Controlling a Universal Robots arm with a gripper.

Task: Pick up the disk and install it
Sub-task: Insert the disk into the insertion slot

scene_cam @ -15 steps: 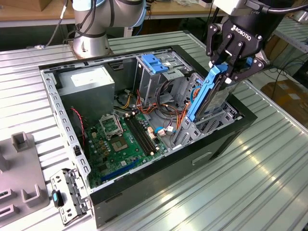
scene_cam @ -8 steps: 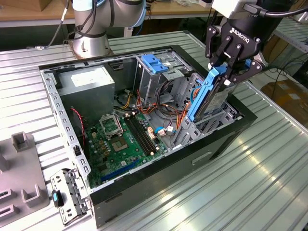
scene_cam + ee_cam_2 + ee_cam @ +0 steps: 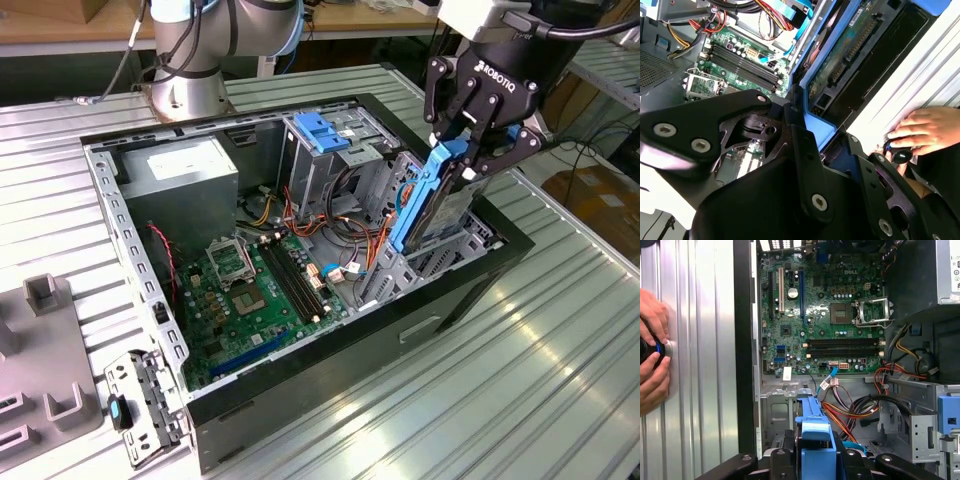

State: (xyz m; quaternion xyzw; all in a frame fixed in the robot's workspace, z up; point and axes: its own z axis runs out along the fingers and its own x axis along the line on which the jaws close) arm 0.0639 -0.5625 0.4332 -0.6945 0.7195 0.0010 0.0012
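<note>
Metal disk (image 3: 418, 200), blue rails: likely stiff, weighty, shock-fragile; gripper (image 3: 478, 150) jaws clamped on upper end, over case (image 3: 330, 400), exterior view's right.

The exterior view looks down at a slant from outside the open computer case (image 3: 470, 290) and is wide enough to take in all of it, with the gripper (image 3: 478, 148) at the upper right of the frame. The first wrist view faces straight down into the case. The second wrist view peers along the gripper's links, very near the disk (image 3: 818, 128). All three share the motherboard (image 3: 250, 290).
</note>
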